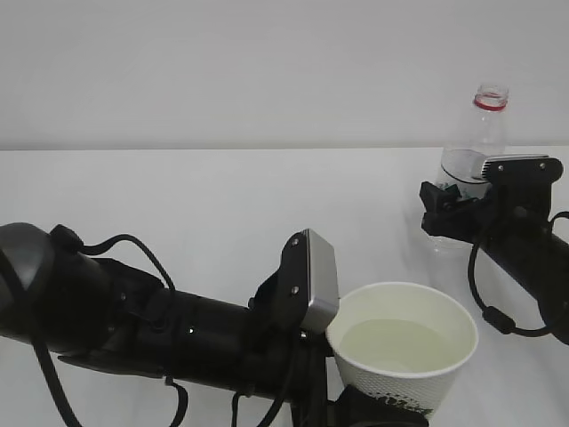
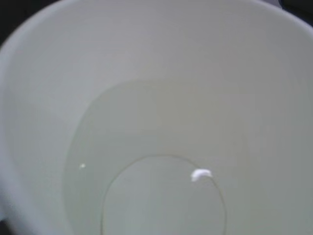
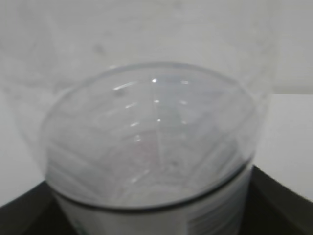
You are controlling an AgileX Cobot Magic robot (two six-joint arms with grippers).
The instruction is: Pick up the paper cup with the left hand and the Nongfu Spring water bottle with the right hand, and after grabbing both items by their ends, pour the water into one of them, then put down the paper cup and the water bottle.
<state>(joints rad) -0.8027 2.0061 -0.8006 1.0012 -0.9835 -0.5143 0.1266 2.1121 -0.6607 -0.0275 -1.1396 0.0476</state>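
The white paper cup [image 1: 391,384] is at the bottom of the exterior view, upright, with pale greenish water [image 1: 402,345] in it. My left gripper [image 1: 380,413] holds the cup low down, its fingers mostly cut off by the frame edge. The left wrist view looks straight into the cup [image 2: 146,54] and onto the water [image 2: 161,147]. At the right, the clear Nongfu Spring water bottle [image 1: 476,142] stands upright and uncapped, its red neck ring showing. My right gripper [image 1: 455,206] is shut round its lower body. The right wrist view shows the bottle [image 3: 151,132] between black fingers [image 3: 286,208].
A white table [image 1: 222,205] runs back to a plain white wall [image 1: 267,62]. My left arm, with its grey wrist block [image 1: 318,280] and cables, fills the bottom left. The right arm [image 1: 533,267] enters from the right edge.
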